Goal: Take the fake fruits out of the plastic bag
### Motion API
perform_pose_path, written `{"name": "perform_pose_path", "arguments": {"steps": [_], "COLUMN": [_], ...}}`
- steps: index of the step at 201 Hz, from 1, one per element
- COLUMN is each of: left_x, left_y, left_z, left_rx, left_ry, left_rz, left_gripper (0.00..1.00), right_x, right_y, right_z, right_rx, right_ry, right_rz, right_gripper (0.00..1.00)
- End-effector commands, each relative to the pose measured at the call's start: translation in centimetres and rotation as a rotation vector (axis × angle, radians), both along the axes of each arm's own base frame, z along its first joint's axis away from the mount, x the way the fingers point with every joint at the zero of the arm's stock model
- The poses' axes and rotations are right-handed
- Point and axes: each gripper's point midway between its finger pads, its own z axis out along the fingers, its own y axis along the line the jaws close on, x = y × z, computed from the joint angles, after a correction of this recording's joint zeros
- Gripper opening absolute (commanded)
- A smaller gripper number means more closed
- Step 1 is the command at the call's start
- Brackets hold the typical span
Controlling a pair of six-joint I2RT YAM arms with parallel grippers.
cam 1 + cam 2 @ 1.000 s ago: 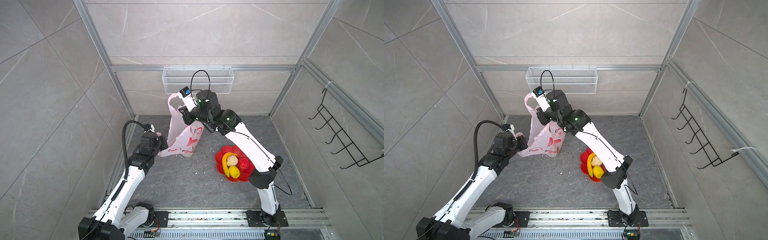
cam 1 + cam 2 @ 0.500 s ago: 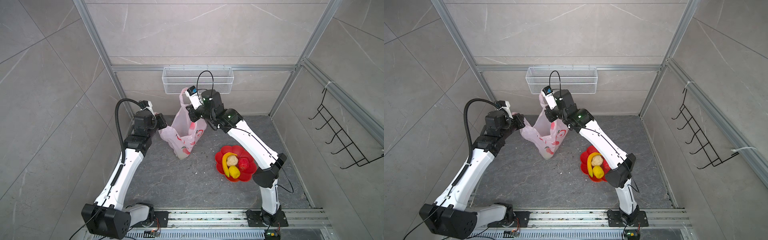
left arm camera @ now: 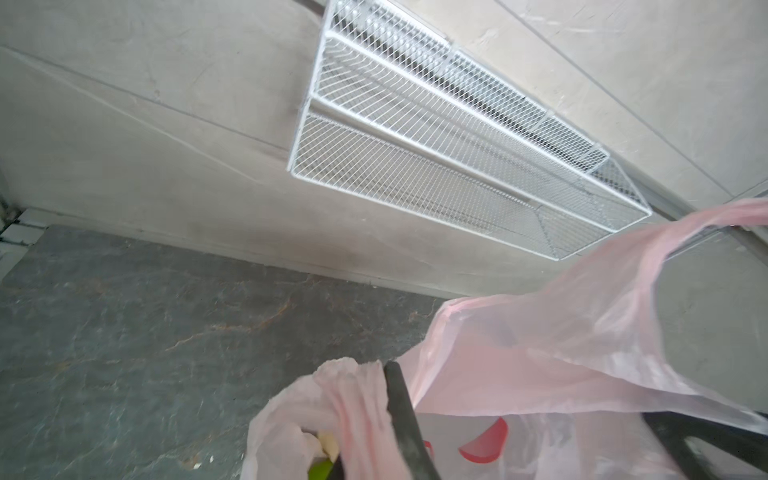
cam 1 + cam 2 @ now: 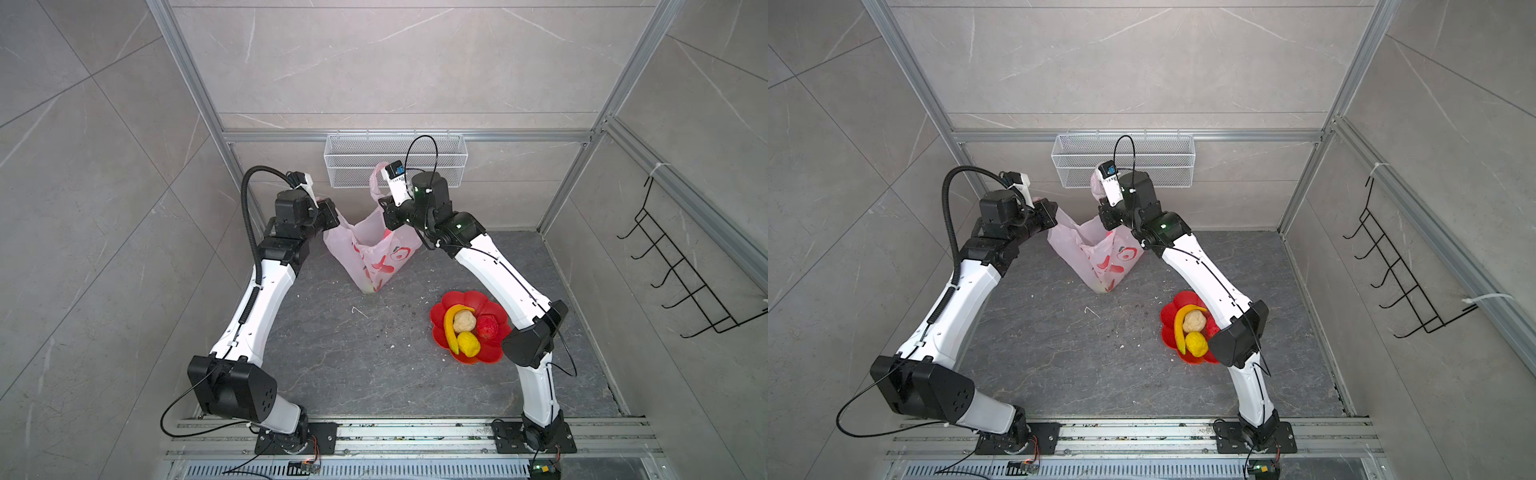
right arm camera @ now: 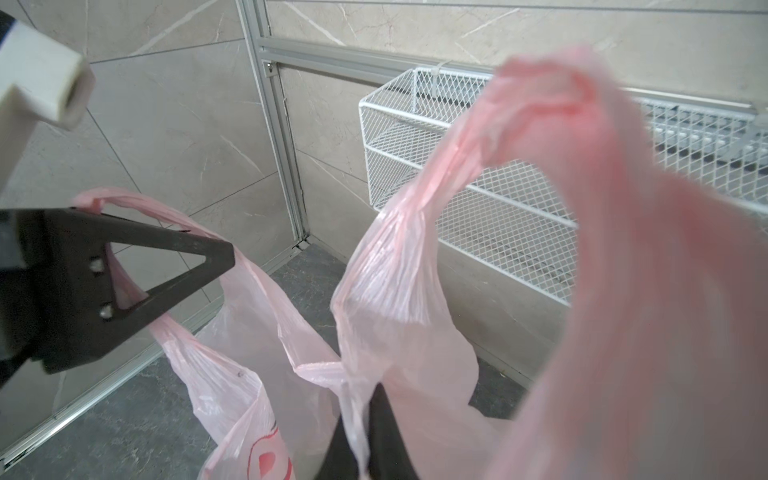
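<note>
Plastic bag hangs between the two arms at the far middle of the counter, its mouth pulled open wide. The left claw is closed on the bunched left handle; in the right wrist view that claw shows with its black fingers pinched together and the pink handle gathered between them. The right claw is clamped on the film at the foot of the right handle, whose loop stands up above it in front of the white wire mesh basket on the far wall. In the right wrist view the right claw has thin pink film nipped between its tips.

The bag's lowest corner points down toward the counter; whether it touches cannot be told. In the left wrist view a green fruit and a pale piece beside it show at the bag's edge.

On the right, well apart from the bag, the red flower-shaped dish holds a banana, a beige lumpy piece, a red fruit and a yellow lumpy fruit.
</note>
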Motion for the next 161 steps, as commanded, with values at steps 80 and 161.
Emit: {"name": "perform_pose_path", "arguments": {"steps": [80, 161], "left_x": [-11.9, -24.9], "left_y": [-1.7, -0.9], "left_z": [-10.5, -18.4], "left_rx": [-0.076, -0.064], "left_ry": [0.263, 0.486], "left_rz": [-0.109, -0.092], "left_gripper": [0.00, 0.00], "right_x": [-7.0, -15.1], "right_y": [-5.7, -8.8], "right_z": [-11.2, -19.4], "right_rx": [0.040, -0.024], "right_ry": [0.258, 0.448], "right_rz": [-0.064, -0.095], "right_gripper": [0.13, 0.22]}}
